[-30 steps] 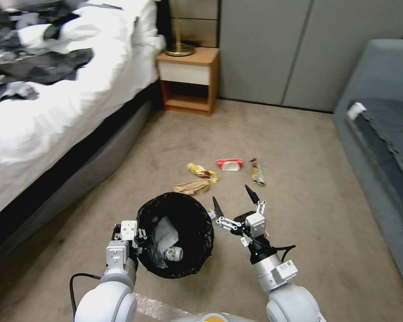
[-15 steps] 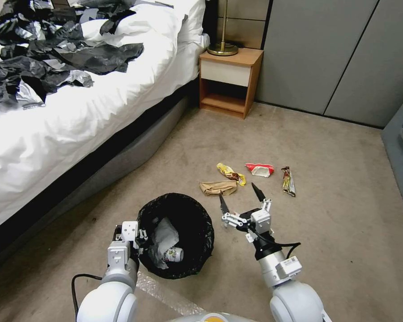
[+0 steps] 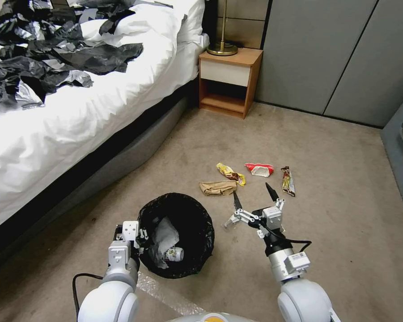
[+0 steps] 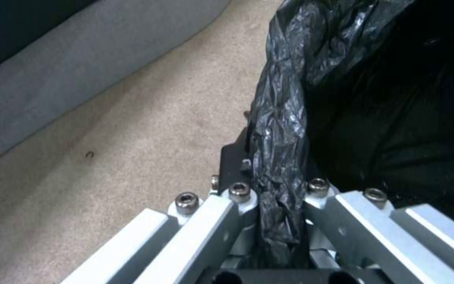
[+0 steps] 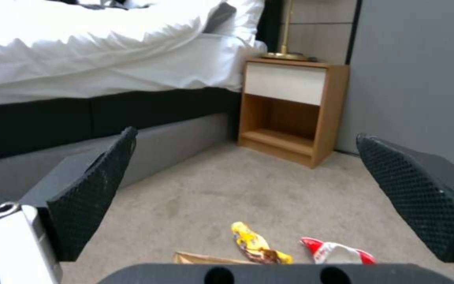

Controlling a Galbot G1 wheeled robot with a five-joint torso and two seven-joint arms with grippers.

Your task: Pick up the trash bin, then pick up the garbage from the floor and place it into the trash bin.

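Our left gripper (image 3: 136,236) pinches the trash bin (image 3: 176,232) by its liner; our right gripper (image 3: 254,201) gapes wide above 4 wrappers; that thin liner may slip

Floor litter: five pieces (brown paper bag (image 3: 218,187), yellow wrapper (image 3: 230,173), red-white wrapper (image 3: 259,169), dark wrapper (image 3: 287,181), clear plastic piece) at 1 to 2 o'clock of one trash bin (image 3: 176,235).

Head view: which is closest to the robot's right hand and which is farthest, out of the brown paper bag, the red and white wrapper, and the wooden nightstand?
Measured from the right hand, which is open above the carpet:
1. Brown paper bag, just ahead, toward the robot's left.
2. Red and white wrapper, farther ahead on the floor.
3. Wooden nightstand, far off by the wall beside the bed.
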